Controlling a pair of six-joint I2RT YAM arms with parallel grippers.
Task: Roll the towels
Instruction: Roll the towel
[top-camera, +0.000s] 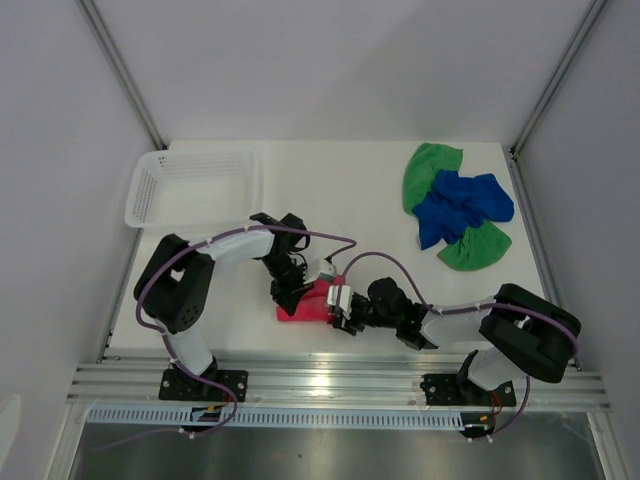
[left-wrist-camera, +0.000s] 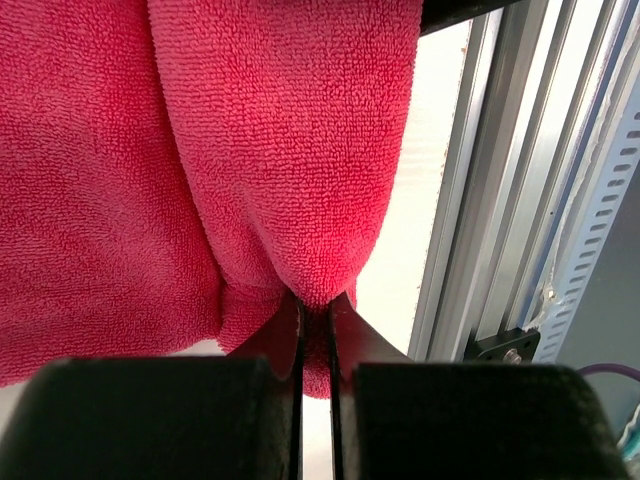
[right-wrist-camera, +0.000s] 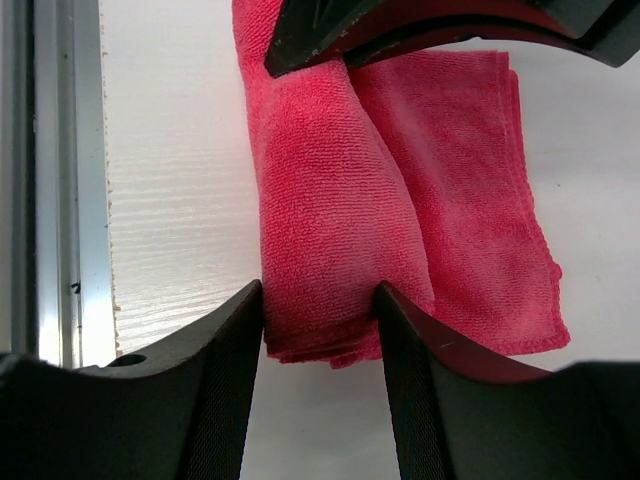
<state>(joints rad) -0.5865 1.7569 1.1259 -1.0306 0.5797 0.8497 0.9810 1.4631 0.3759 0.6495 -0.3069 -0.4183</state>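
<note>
Arms meet low over the near table edge. Bent at the elbow, the left gripper (top-camera: 286, 297) pinches a fold of the pink towel (top-camera: 305, 304) tightly between closed fingers. To its right, the right gripper (top-camera: 343, 310) reaches in level, its wide-set fingers (right-wrist-camera: 225, 345) hugging the towel's rolled end. Blue towel (top-camera: 460, 207) and green towel (top-camera: 432, 170) lie far beyond it.

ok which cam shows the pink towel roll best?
Right wrist: the pink towel fills the frame, rolled part and flat part both clear, the right claw around the roll's end. Left wrist shows only close-up folds pinched in the left claw. Top view: mostly hidden by both claws.
</note>
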